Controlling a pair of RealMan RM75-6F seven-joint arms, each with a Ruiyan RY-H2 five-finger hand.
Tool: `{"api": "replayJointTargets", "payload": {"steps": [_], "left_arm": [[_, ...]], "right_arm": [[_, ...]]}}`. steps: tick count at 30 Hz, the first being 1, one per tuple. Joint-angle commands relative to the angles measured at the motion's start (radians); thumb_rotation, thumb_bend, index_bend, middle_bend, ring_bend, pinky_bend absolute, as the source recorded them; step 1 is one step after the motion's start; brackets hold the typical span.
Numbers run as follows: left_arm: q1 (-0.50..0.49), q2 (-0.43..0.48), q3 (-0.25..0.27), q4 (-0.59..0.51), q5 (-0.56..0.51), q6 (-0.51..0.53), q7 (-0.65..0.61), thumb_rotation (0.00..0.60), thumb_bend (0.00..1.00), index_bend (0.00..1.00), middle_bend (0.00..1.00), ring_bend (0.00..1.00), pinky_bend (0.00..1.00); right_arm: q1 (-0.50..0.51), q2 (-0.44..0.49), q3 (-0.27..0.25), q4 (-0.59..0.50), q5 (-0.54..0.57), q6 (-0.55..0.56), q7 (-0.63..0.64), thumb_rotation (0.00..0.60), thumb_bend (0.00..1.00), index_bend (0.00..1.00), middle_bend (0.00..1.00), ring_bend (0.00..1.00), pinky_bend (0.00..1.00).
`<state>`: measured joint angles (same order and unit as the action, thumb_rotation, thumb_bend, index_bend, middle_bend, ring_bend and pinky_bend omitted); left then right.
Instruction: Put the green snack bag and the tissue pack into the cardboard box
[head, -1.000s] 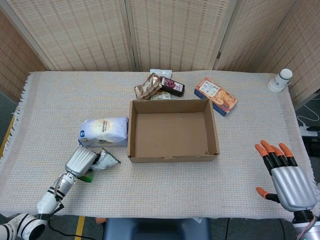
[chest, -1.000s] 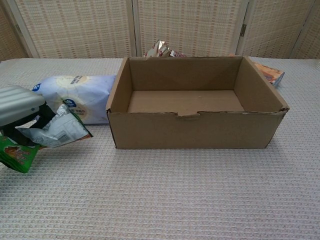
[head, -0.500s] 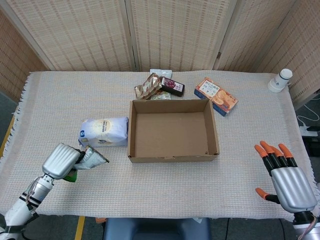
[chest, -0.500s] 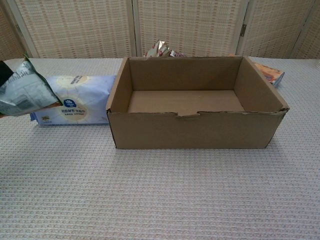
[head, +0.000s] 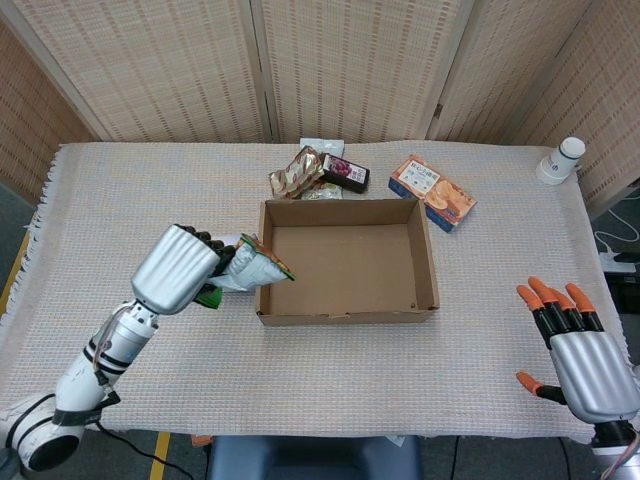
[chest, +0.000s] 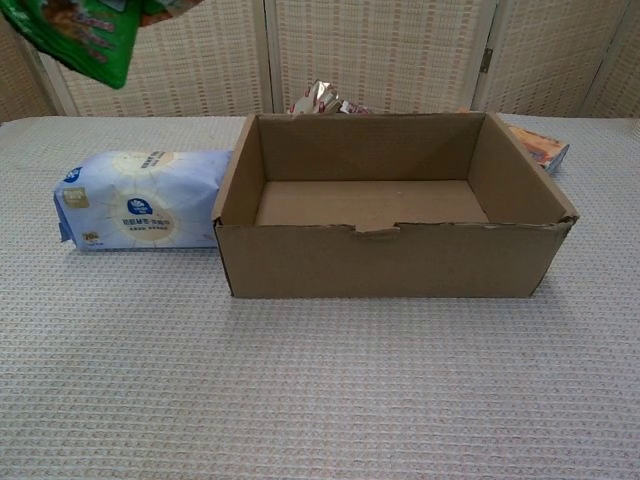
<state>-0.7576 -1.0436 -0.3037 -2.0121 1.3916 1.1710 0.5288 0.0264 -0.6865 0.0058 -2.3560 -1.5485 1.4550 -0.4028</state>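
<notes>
While gripped, green snack bag (head: 250, 270) juts from left hand (head: 180, 268).

Bright, even indoor light, soft faint shadows beside the cardboard box (head: 346, 260), no glare seen, both views sharp, slight blur at chest view's top-left corner

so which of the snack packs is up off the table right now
The green snack bag, held in the left hand beside the cardboard box's left wall. The gold pack, dark pack and orange box lie behind the box.
</notes>
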Motion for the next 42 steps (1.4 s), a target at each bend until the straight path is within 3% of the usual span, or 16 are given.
{"api": "replayJointTargets", "payload": {"steps": [1,5,11,26,27,28,30,31,34,42], "left_arm": [[-0.128,-0.238,-0.073,0.116,-0.063,0.037,0.081,0.6,0.45,0.78,0.92,0.79,0.87],[-0.212,-0.398,-0.092,0.242,-0.149,0.014,0.136,0.6,0.45,0.78,0.92,0.79,0.87],[-0.301,-0.539,-0.099,0.398,-0.207,-0.027,0.152,0.6,0.46,0.78,0.92,0.79,0.87],[-0.4,-0.744,-0.105,0.718,-0.217,-0.078,-0.008,0.6,0.48,0.76,0.89,0.77,0.84],[-0.403,-0.744,-0.104,0.716,-0.229,-0.102,-0.025,0.6,0.47,0.68,0.81,0.7,0.79],[-0.406,-0.731,-0.094,0.71,-0.249,-0.145,-0.021,0.6,0.43,0.53,0.66,0.58,0.69],[-0.415,-0.695,-0.088,0.682,-0.283,-0.207,-0.001,0.6,0.29,0.11,0.21,0.22,0.35],[-0.417,-0.687,-0.089,0.676,-0.287,-0.211,0.004,0.6,0.23,0.01,0.07,0.09,0.22],[-0.413,-0.674,-0.094,0.662,-0.296,-0.196,0.007,0.6,0.19,0.0,0.0,0.0,0.11],[-0.376,-0.567,-0.091,0.568,-0.313,-0.153,0.06,0.6,0.18,0.0,0.0,0.0,0.11]], "right_arm": [[0.003,0.007,0.007,0.0,0.015,0.003,0.004,0.6,0.0,0.05,0.01,0.0,0.0],[0.008,0.011,0.013,0.0,0.036,0.0,0.007,0.6,0.0,0.05,0.01,0.0,0.0],[0.013,0.014,0.017,0.0,0.059,-0.002,0.008,0.6,0.0,0.05,0.01,0.0,0.0],[0.044,0.019,0.046,0.0,0.174,-0.017,0.004,0.6,0.0,0.05,0.01,0.0,0.0],[0.045,0.019,0.046,0.0,0.177,-0.018,0.004,0.6,0.0,0.05,0.01,0.0,0.0],[0.046,0.019,0.046,0.0,0.18,-0.018,0.004,0.6,0.0,0.05,0.01,0.0,0.0],[0.047,0.021,0.046,0.0,0.185,-0.02,0.004,0.6,0.0,0.05,0.01,0.0,0.0],[0.048,0.023,0.045,0.0,0.187,-0.021,0.004,0.6,0.0,0.05,0.01,0.0,0.0],[0.048,0.03,0.043,0.0,0.188,-0.023,0.005,0.6,0.0,0.05,0.01,0.0,0.0],[0.047,0.028,0.034,0.0,0.167,-0.024,0.005,0.6,0.0,0.05,0.01,0.0,0.0]]}}
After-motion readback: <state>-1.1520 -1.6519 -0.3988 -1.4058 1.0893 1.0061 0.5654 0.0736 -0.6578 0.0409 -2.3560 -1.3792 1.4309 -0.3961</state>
